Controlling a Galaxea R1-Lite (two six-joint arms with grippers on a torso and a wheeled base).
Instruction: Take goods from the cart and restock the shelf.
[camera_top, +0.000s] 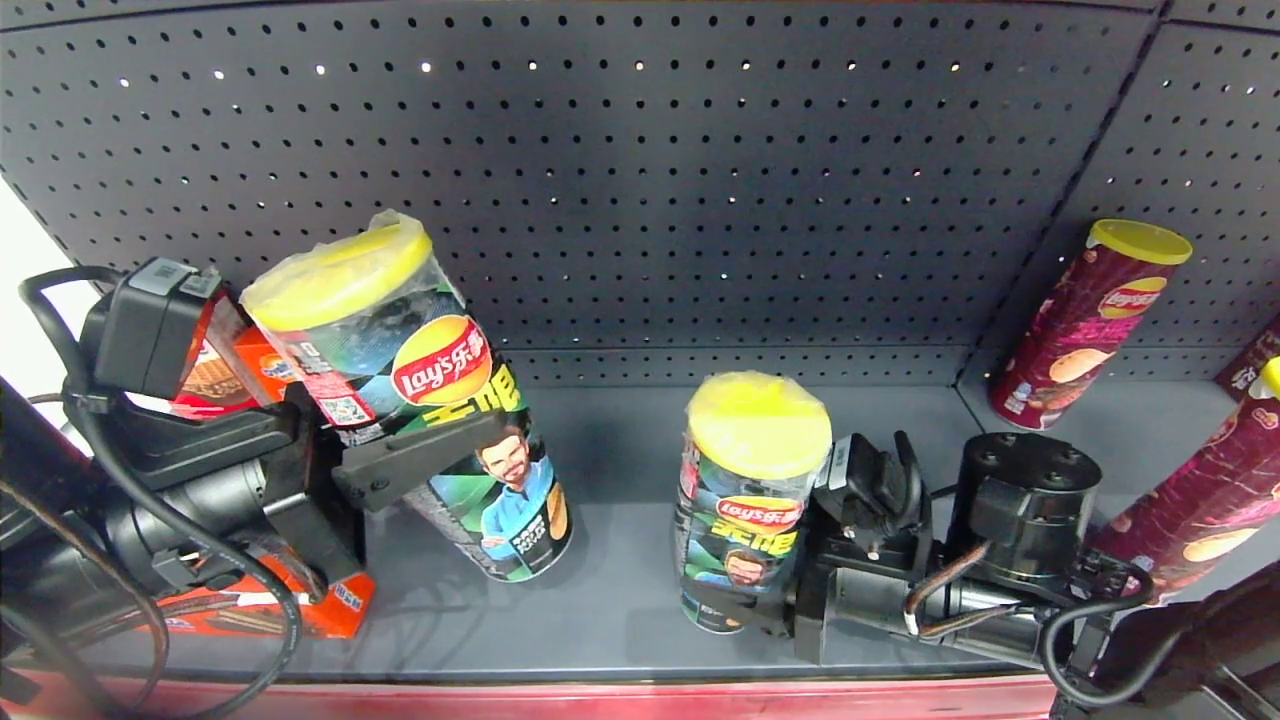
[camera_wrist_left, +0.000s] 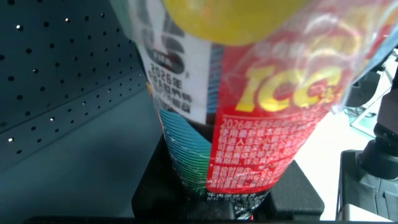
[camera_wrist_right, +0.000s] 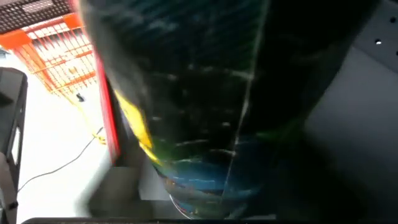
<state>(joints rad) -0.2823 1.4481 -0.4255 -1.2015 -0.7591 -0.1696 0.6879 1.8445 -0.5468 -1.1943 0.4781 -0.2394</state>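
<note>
Yellow lids catch the eye first, one on each of the two chip cans the robot has up at the shelf (camera_top: 620, 610). The left gripper (camera_top: 440, 440) has its fingers clamped across the middle of the tilted chip can (camera_top: 400, 370), which leans with its lid toward the left and its base low over the grey shelf board; I cannot tell whether the base touches the board. Seen from the left wrist, the same can (camera_wrist_left: 249, 124) sits tight between the fingers. The right gripper (camera_top: 735, 595) is opening its fingers around the lower part of the upright chip can (camera_top: 750, 490), which stands near the middle of the shelf, close to the front edge, its base down at the board as far as I can judge. From the right wrist that can (camera_wrist_right: 205, 124) looms close and dark, with what looks like the orange wire cart (camera_wrist_right: 56, 56) on the floor behind it. Two maroon cans (camera_top: 1085, 325) stand at the right end by the pegboard (camera_top: 700, 200), and an orange box (camera_top: 340, 610) lies at the left end beneath the left arm. By my reading, both cans are off the cart and at the shelf but only the upright one is being released, while the tilted one needs righting and setting down before the fingers let go.
</note>
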